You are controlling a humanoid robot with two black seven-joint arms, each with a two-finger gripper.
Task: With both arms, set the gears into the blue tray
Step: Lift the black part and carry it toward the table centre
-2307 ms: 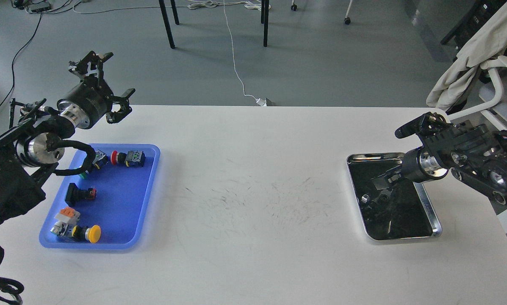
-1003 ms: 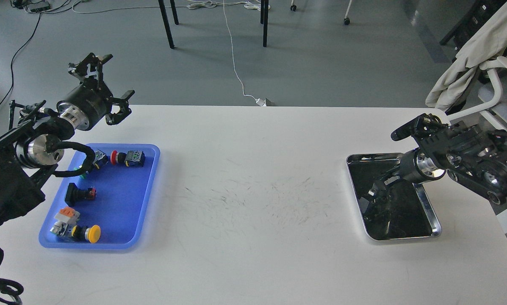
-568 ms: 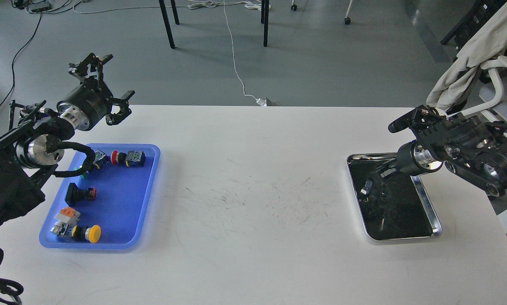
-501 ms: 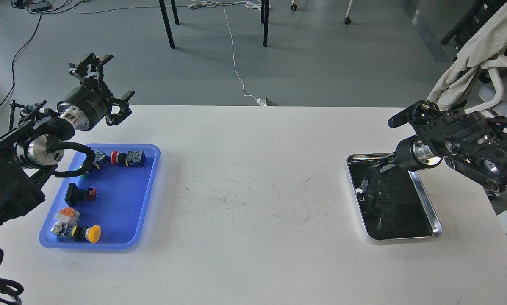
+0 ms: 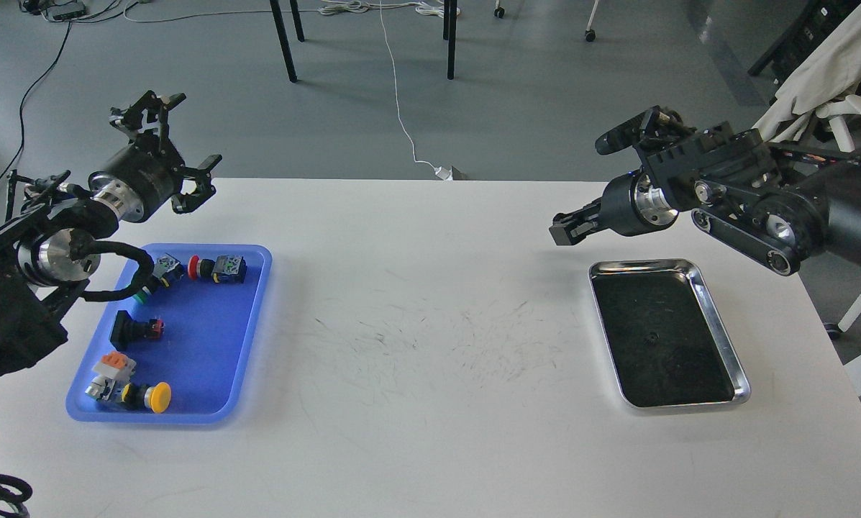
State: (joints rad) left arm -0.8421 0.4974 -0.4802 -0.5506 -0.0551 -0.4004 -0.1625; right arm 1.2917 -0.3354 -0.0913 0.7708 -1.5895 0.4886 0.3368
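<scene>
The blue tray (image 5: 214, 338) lies at the table's left and holds several colour-capped push-button switches; I see no gears in it. One tiny dark gear (image 5: 649, 336) lies in the silver tray (image 5: 726, 327) at the right. My right gripper (image 5: 561, 229) hangs above the table just left of and behind the silver tray. Its fingers are pressed together, and anything held between them is too small to see. My left gripper (image 5: 196, 129) is raised behind the blue tray's far edge, with its fingers spread open and nothing between them.
The white table (image 5: 430, 403) bears scuff marks in its middle. Chair and table legs (image 5: 283, 39) and a white cable (image 5: 401, 122) are on the floor beyond. A chair draped with cloth (image 5: 818, 79) stands at the far right.
My right gripper has lifted out of the silver tray and swung left and up, past the tray's far-left corner. The left arm shifted slightly left.
</scene>
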